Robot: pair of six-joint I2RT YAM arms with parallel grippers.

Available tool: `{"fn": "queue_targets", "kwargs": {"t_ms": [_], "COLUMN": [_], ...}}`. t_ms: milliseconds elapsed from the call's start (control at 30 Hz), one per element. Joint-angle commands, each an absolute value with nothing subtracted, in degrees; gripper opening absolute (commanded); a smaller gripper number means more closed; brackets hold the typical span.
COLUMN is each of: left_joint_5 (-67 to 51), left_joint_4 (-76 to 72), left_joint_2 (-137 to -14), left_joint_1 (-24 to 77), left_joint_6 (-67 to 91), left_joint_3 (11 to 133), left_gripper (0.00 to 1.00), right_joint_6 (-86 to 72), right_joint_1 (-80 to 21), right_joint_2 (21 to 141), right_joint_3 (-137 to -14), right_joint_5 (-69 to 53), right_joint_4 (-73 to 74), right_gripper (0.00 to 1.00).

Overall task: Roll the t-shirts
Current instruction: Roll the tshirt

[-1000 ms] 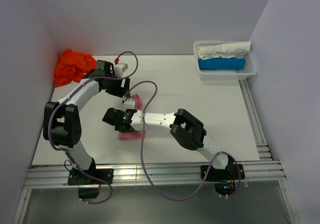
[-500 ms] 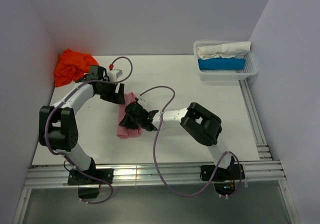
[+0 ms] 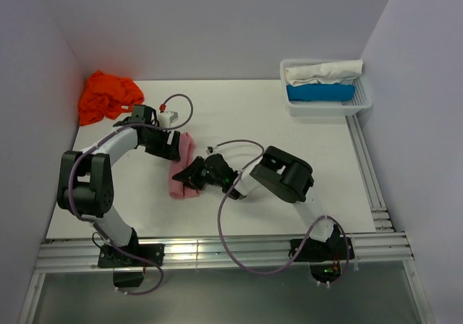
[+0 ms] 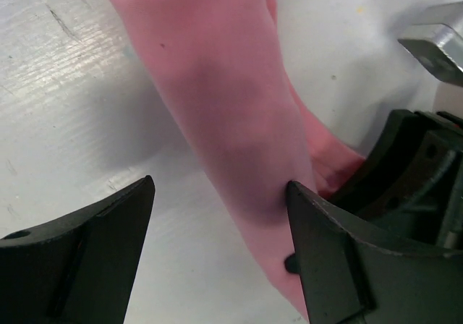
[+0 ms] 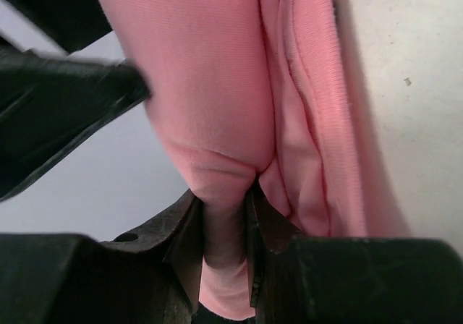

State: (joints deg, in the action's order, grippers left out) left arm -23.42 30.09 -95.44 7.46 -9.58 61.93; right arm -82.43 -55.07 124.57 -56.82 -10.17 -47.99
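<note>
A: Where did we find the pink t-shirt?

B: We saw it rolled into a long bundle on the white table, left of the middle and between the two arms' ends. Its far end pointed toward the back wall.

A: And what did we make of the right gripper?

B: It was pinching a fold of the pink cloth. In its own wrist view the two fingers were pressed on a narrow tuck at the roll's edge, and the rest of the shirt bulged above them.

A: The left gripper?

B: We found it spread wide, both fingers at the left side of the roll near its far end. One finger sat hard against the cloth, but we could not tell whether it pressed in. The other stood apart over bare table.

A: Did we spot the orange t-shirt?

B: Yes, crumpled in the far left corner, well apart from both grippers. The basket at the far right held a white cloth and a blue cloth.
</note>
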Motion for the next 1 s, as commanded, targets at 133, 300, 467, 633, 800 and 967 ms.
{"fn": "queue_targets", "kwargs": {"t_ms": [133, 300, 467, 633, 800, 967], "left_joint_5": [-17.2, -14.9, -12.7, -12.5, -12.2, -12.2], "left_joint_4": [23.6, 22.7, 22.1, 22.4, 22.7, 22.9], "left_joint_2": [-102.2, -103.3, -102.5, -102.7, -102.6, -102.6], "left_joint_1": [7.7, 8.9, 10.2, 10.6, 11.0, 11.3], "left_joint_6": [-7.5, -6.8, -6.7, -6.7, -6.8, -6.8], "left_joint_3": [63.5, 63.5, 63.1, 63.5, 63.7, 63.8], "left_gripper": [0.79, 0.79, 0.79, 0.79, 0.79, 0.79], "right_joint_6": [-86.5, -82.6, -76.8, -72.3, -69.9, -68.2], "right_joint_1": [-55.0, -55.3, -57.2, -60.3, -64.1, -66.4], "right_joint_2": [126.0, 121.7, 113.5, 109.8, 111.5, 116.0], "right_joint_3": [-54.2, -54.2, -59.1, -67.8, -80.4, -93.7], "right_joint_5": [-11.3, -6.9, 3.5, 13.5, 22.8, 29.5], "right_joint_4": [-54.8, -45.5, -23.1, -0.6, 18.3, 30.9], "right_gripper": [0.34, 0.43, 0.48, 0.5, 0.5, 0.5]}}
